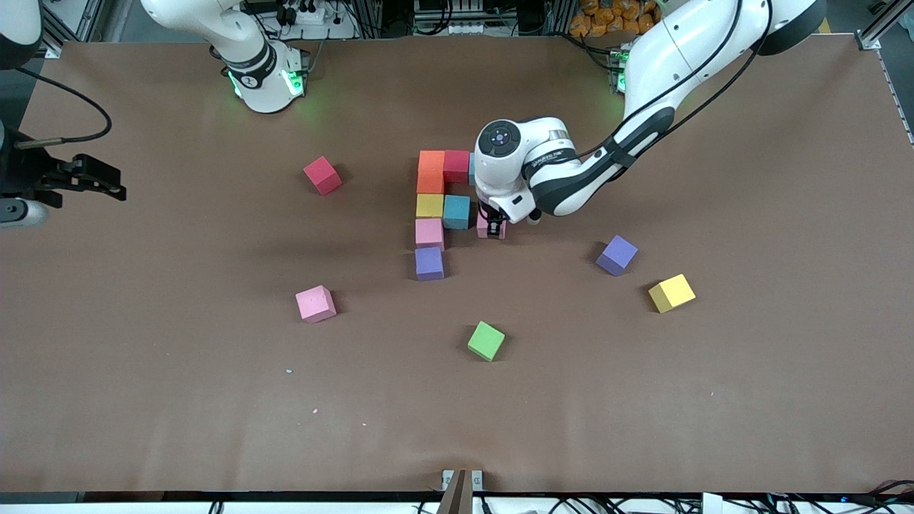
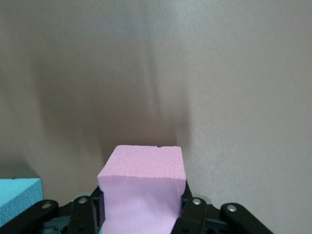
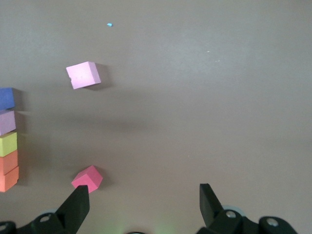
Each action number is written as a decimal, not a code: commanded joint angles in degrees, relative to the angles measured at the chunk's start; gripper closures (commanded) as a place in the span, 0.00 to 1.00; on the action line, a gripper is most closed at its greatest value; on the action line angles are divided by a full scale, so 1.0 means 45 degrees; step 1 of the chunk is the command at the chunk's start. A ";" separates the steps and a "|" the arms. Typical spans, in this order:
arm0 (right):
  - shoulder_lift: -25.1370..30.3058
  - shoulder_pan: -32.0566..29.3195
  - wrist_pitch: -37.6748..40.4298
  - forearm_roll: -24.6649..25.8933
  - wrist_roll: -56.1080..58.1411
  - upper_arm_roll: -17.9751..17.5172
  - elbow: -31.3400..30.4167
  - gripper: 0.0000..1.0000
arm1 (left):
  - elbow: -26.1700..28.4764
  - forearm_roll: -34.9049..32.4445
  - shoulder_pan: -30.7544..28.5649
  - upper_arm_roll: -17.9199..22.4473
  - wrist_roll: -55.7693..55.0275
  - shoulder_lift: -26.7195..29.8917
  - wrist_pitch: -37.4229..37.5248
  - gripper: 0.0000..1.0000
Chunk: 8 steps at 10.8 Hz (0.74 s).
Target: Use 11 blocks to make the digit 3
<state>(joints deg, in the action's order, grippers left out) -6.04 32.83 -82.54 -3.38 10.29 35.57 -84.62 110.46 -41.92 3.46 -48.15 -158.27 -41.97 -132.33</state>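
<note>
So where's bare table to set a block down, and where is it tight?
Bare brown table spreads from the green cube toward the front camera. More lies between the loose red block and loose pink block. It is crowded around the block column, where the left tool grips a pink block.

Green cube (image 1: 486, 340) on the brown table (image 1: 143, 400)

It sits tilted, alone, just below the frame's centre.
</note>
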 commanded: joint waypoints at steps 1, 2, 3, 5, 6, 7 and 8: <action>0.1047 -0.2560 0.0198 -0.0010 -0.0078 -0.2972 -0.0646 0.00 | 0.0355 -0.0586 0.0149 -0.0022 -0.2405 0.0362 -0.0281 1.00; 0.1359 -0.3013 0.0179 -0.0010 -0.0059 -0.3465 -0.0939 0.00 | 0.0374 -0.0586 0.0207 -0.0022 -0.2407 0.0342 -0.0281 1.00; 0.1671 -0.3655 0.0101 -0.0010 -0.0059 -0.4147 -0.1270 0.00 | 0.0394 -0.0586 0.0208 -0.0022 -0.2407 0.0342 -0.0301 1.00; 0.1830 -0.5314 0.0159 -0.0010 -0.0059 -0.5786 -0.1469 0.00 | 0.0453 -0.0586 0.0208 -0.0022 -0.2543 0.0342 -0.0301 1.00; 0.1850 -0.6095 0.0178 -0.0010 -0.0078 -0.6567 -0.1469 0.00 | 0.0472 -0.0586 0.0246 -0.0022 -0.2544 0.0342 -0.0301 1.00; 0.1966 -0.6587 0.0198 -0.0010 -0.0079 -0.7097 -0.1469 0.00 | 0.0492 -0.0586 0.0305 -0.0022 -0.2621 0.0323 -0.0301 1.00; 0.1967 -0.6669 0.0179 -0.0010 -0.0079 -0.7141 -0.1469 0.00 | 0.0511 -0.0586 0.0305 -0.0022 -0.2777 0.0323 -0.0320 1.00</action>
<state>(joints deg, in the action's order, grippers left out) 0.90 5.21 -81.45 -3.38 10.27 5.79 -89.46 111.20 -41.93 4.07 -48.17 -159.01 -41.97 -132.95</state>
